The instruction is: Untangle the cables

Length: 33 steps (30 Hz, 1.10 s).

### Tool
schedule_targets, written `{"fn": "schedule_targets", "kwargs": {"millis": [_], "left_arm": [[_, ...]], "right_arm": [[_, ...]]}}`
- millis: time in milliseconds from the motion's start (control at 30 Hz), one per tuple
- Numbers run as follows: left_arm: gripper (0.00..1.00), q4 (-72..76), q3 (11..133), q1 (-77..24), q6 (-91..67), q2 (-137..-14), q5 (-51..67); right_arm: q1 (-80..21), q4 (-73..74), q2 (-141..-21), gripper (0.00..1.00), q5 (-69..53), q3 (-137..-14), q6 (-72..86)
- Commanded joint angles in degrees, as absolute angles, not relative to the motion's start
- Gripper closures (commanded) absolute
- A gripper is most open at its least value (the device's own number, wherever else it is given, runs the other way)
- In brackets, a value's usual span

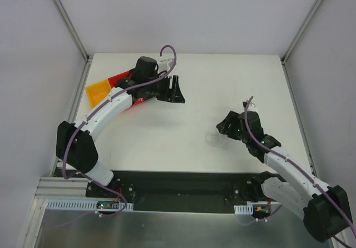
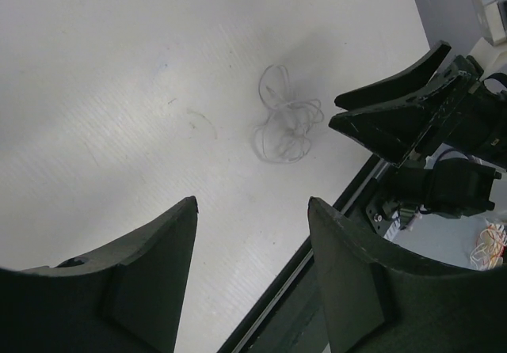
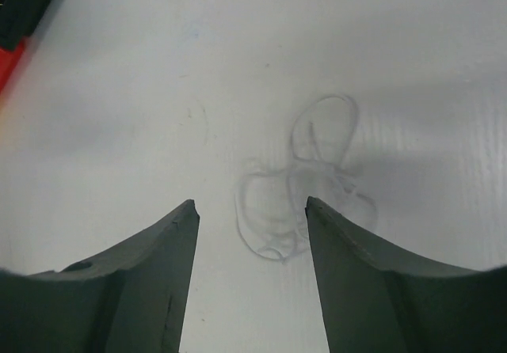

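Note:
The cables show as a small loose tangle of hair-thin pale wire loops (image 1: 214,139) lying on the white table (image 1: 167,142). No red, orange or yellow wire shows in this tangle. My right gripper (image 1: 222,127) hovers just over it, open and empty. In the right wrist view the tangle (image 3: 297,183) lies between and just beyond the gripper's (image 3: 252,204) fingertips, partly behind the right finger (image 3: 356,266). My left gripper (image 1: 177,89) is open and empty at the table's far middle. Its wrist view shows the tangle (image 2: 287,119) well ahead of the gripper (image 2: 252,203), beside the right gripper (image 2: 380,111).
An orange bin (image 1: 99,91) and a red bin stand at the far left under the left arm. The black base rail (image 1: 183,189) runs along the table's near edge. Thin yellow and red robot wiring (image 2: 491,242) sits by the right arm's base.

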<state>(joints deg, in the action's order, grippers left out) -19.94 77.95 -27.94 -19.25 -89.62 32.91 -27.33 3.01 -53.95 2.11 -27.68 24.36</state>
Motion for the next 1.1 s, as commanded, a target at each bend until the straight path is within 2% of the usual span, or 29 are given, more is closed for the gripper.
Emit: {"fn": "schedule_targets", "kwargs": {"millis": [0, 100, 300, 567, 733, 867, 1067], "left_arm": [[0.43, -18.7, 78.0, -28.0, -19.3, -87.7, 35.6], [0.43, -18.1, 77.7, -28.0, -20.2, -88.0, 37.3], [0.43, -16.9, 77.0, -28.3, -21.1, -88.8, 38.6], [0.45, -16.5, 77.2, -29.4, -21.3, -90.4, 40.9], [0.43, -16.3, 77.8, -30.3, -21.4, -92.2, 43.9], [0.38, -14.5, 77.4, -31.5, -23.5, -95.4, 48.9], [0.37, -12.3, 76.6, -34.2, -24.8, -97.8, 50.8]], "right_arm": [[-26.9, 21.7, -49.5, 0.41, 9.1, -28.8, 27.0], [-26.1, 24.3, -48.4, 0.44, 9.6, -27.3, 24.4], [-25.8, 20.4, -49.9, 0.5, 8.3, -27.3, 23.5], [-25.7, 11.7, -60.1, 0.61, 4.2, -27.4, 22.9], [-26.7, 10.6, -64.3, 0.83, 3.3, -29.6, 20.1], [-27.9, 10.5, -60.9, 1.0, 3.0, -29.8, 17.7], [-28.7, 11.0, -49.3, 1.0, 2.4, -28.6, 17.5]]}}
